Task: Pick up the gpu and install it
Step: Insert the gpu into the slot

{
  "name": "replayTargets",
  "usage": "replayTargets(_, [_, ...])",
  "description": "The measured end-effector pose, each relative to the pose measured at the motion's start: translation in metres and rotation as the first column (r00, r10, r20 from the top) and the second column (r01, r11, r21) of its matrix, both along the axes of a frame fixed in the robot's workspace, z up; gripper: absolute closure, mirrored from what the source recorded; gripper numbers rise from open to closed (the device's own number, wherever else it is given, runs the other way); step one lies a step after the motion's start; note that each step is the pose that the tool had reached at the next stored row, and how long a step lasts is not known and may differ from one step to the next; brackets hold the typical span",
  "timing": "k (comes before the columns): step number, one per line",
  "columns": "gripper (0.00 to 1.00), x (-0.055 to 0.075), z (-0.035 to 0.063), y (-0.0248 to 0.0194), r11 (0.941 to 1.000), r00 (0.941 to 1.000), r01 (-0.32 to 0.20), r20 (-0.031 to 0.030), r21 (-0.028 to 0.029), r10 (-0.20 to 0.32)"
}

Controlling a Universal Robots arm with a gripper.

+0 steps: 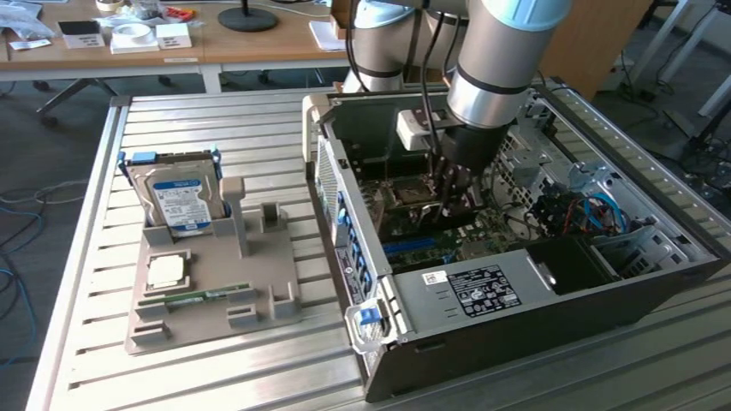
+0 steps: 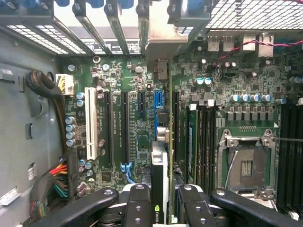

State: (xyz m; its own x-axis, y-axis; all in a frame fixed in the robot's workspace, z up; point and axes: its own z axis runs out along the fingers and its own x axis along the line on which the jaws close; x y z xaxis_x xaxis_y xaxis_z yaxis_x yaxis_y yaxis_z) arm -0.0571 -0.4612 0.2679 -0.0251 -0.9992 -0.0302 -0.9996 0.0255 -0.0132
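Note:
The gpu is seen edge-on in the wrist view: a black cooler, a thin green board edge, and a silver end bracket reaching to the case's rear slot openings. My gripper is shut on it, with one black finger on each side. The card hangs just over the motherboard, lined up along the blue slot; I cannot tell whether it touches the slot. In the exterior view my gripper reaches down into the open computer case.
A silver hard drive with a blue label stands in a grey holder on the exterior view's left, beside a thin memory stick. Inside the case are the open CPU socket, a white slot and a cable bundle.

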Motion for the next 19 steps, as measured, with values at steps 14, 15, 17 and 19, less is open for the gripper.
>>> replayTargets(14, [0.73, -0.009, -0.0046, -0.0001, 1.0000, 1.0000, 0.000, 0.0000, -0.0001, 0.000])
replayTargets(15, [0.73, -0.010, -0.0046, -0.0001, 1.0000, 1.0000, 0.000, 0.0000, 0.0000, 0.000])
replayTargets(17, [0.73, -0.011, -0.0046, -0.0009, 1.0000, 1.0000, 0.000, -0.0001, -0.0002, 0.000])
replayTargets(19, [0.73, -0.011, -0.0047, -0.0019, 1.0000, 1.0000, 0.000, 0.0000, -0.0001, 0.000])
